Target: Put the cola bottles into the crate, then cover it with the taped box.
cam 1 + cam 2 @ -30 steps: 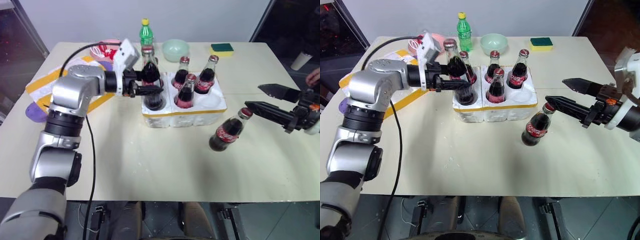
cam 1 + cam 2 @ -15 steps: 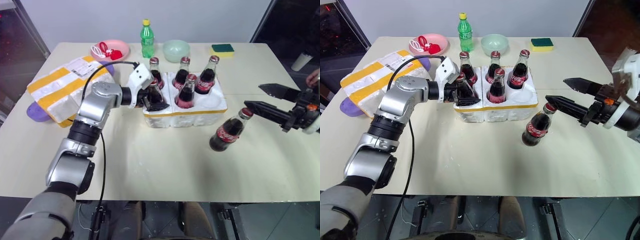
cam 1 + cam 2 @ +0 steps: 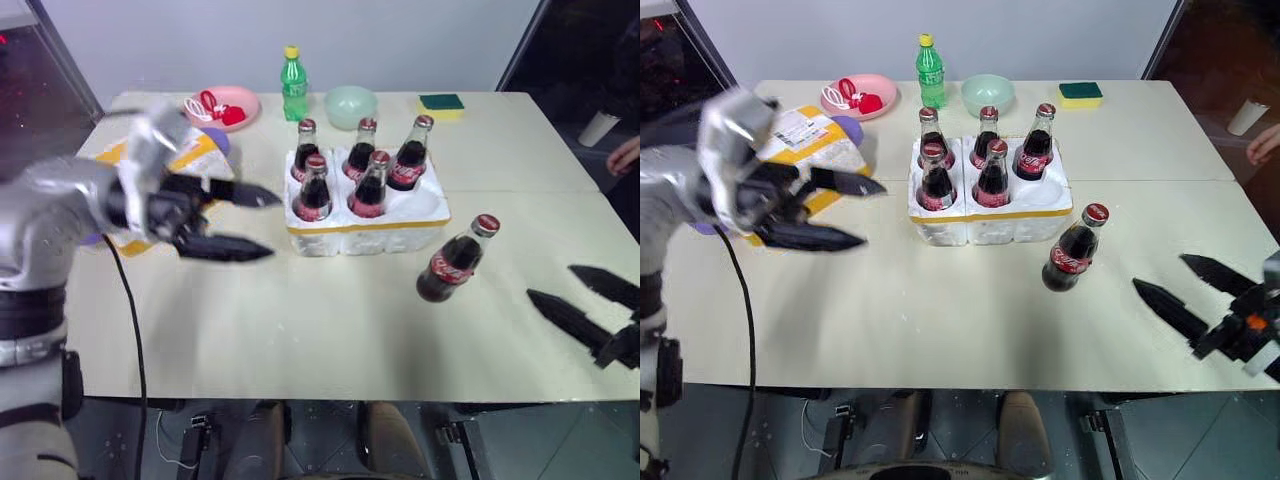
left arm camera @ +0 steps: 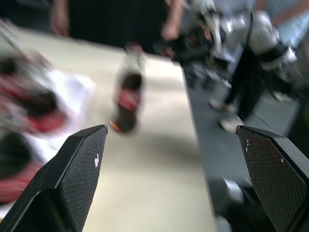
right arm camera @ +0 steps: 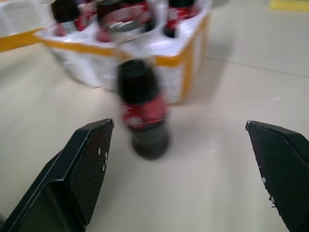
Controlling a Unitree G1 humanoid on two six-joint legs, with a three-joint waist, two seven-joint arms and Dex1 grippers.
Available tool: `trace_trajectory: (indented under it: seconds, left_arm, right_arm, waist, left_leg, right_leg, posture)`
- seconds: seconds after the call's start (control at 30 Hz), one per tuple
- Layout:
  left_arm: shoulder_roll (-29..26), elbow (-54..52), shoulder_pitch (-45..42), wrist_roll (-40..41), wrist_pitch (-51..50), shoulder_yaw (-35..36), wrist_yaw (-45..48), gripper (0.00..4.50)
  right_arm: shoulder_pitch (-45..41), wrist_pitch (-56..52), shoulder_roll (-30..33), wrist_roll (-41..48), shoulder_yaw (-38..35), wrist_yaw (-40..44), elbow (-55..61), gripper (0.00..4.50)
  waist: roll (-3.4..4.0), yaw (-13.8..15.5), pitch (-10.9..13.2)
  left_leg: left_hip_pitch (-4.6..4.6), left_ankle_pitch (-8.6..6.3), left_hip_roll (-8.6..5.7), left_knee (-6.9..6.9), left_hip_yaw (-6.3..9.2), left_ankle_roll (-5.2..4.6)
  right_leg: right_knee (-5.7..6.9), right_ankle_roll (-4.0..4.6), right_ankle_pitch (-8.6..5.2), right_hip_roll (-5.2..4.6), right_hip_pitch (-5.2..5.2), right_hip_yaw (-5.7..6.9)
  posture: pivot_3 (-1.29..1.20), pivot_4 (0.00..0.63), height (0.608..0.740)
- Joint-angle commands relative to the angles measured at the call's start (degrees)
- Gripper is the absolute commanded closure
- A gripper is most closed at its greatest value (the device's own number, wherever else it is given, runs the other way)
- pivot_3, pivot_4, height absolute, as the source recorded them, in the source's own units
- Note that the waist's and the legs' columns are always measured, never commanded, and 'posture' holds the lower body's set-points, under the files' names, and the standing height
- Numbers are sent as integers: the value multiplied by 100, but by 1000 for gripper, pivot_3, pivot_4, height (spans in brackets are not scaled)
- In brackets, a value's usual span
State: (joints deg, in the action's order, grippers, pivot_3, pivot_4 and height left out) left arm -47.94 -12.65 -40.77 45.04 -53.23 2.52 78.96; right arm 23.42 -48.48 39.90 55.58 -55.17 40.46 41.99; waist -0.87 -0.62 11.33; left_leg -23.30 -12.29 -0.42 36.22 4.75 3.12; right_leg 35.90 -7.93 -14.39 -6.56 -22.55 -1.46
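Observation:
The white foam crate (image 3: 365, 228) with its yellow band sits mid-table and holds five cola bottles (image 3: 315, 189), upright in their wells; the front right well is empty. A sixth cola bottle (image 3: 455, 262) stands on the table off the crate's front right corner, and is blurred in the wrist views (image 5: 142, 108) (image 4: 126, 92). My left gripper (image 3: 272, 226) hangs open and empty to the left of the crate. My right gripper (image 3: 551, 281) is open and empty near the table's front edge, right of the loose bottle. The taped box (image 3: 825, 150) lies at the left, partly behind my left arm.
Along the far edge stand a green plastic bottle (image 3: 293, 85), a pink plate (image 3: 222, 105) with red items, a pale green bowl (image 3: 351, 103) and a green-and-yellow sponge (image 3: 441, 102). A white cup (image 3: 600, 127) and a person's hand (image 3: 625, 155) are at the right.
My left gripper let go of the bottle now standing in the front left well and drew back leftward, open. My right gripper sank and pulled back toward the near edge, away from the loose bottle.

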Motion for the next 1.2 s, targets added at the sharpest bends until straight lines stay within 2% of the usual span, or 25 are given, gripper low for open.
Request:
trace_trajectory:
  seconds: [0.03, 0.13, 0.27, 0.6, 0.73, 0.83, 0.9, 1.03, 1.13, 1.2]
  left_arm:
    - [367, -163, 16, -537, 560, -463, -501, 29]
    - [796, -59, -34, -796, 822, -720, -860, 29]
    - [1049, -3, -122, -805, 903, -759, -973, 29]
    - [1051, 126, -271, -868, 1022, -770, -959, 29]
    - [1102, 172, -264, -958, 1106, -800, -1035, 29]
    - [1128, 149, -269, -935, 1097, -756, -1103, 0]
    - [1118, 149, -287, -919, 1084, -707, -1147, 0]
    - [1060, 177, -262, -933, 1093, -642, -1223, 0]
    - [1049, 173, -224, -929, 1125, -600, -1293, 0]
    - [1059, 174, -223, -906, 1126, -579, -1337, 0]
  right_arm:
    - [-108, 270, -299, -109, 678, -561, 401, 0]
    - [-290, 444, -478, -552, 1434, -896, 286, 0]
    - [-657, 594, -568, -851, 2068, -1142, -76, 0]
    - [-1612, 861, -501, -1012, 3087, -855, -953, 0]
    - [-2122, 911, -460, -1335, 3464, -910, -1467, 0]
    - [-2365, 929, -463, -1445, 3478, -1001, -1661, 925]
    - [-2352, 869, -392, -1102, 3245, -832, -1404, 1690]
    - [-2462, 532, -34, 42, 2577, -577, -897, 1706]
    - [-3253, 183, 520, 1324, 2130, -666, -1101, 1706]
    - [-4022, 78, 765, 1455, 2241, -947, -1548, 1706]
  waist:
    - [-10, 4, -3]
    - [-11, 6, -5]
    - [-10, -14, -4]
    - [-10, -10, -4]
    - [-10, -12, -4]
    - [-9, -6, -3]
    - [-9, 0, -3]
    - [6, -6, 7]
    - [23, -53, 19]
    - [23, -63, 20]
  left_leg:
    - [-2, 0, 0, 1, -1, 0]
    - [-10, 1, 0, -1, -1, 0]
    - [-19, 1, -1, -19, -5, -3]
    - [-16, 0, -1, -16, -3, -5]
    - [-16, 0, -1, -16, -2, -5]
    - [-16, 0, -1, -18, -2, -5]
    - [-17, 0, -1, -20, -2, -5]
    - [-20, 0, -1, -24, -1, -5]
    - [-20, 0, -1, -20, -2, -5]
    - [-18, 0, 0, -14, -6, -6]
  right_leg:
    - [-7, 3, 2, 0, 2, 0]
    - [-25, 6, 4, 0, 2, 0]
    - [-34, 3, 5, 0, -11, -1]
    - [-18, -3, 0, 4, -13, -1]
    - [-17, -3, 0, 4, -13, 0]
    - [-16, -3, 0, 5, -15, 0]
    - [-15, -5, 0, 5, -16, 0]
    - [-4, -21, 5, 5, -24, 0]
    - [0, -17, 3, 4, -27, -2]
    - [6, -11, 1, 4, -29, -4]
  posture:
    - [0, 150, 739]
    - [0, 150, 739]
    - [0, 150, 739]
    - [0, 150, 739]
    - [0, 150, 739]
    - [0, 150, 739]
    - [0, 150, 739]
    - [0, 150, 739]
    - [0, 150, 739]
    - [0, 150, 739]
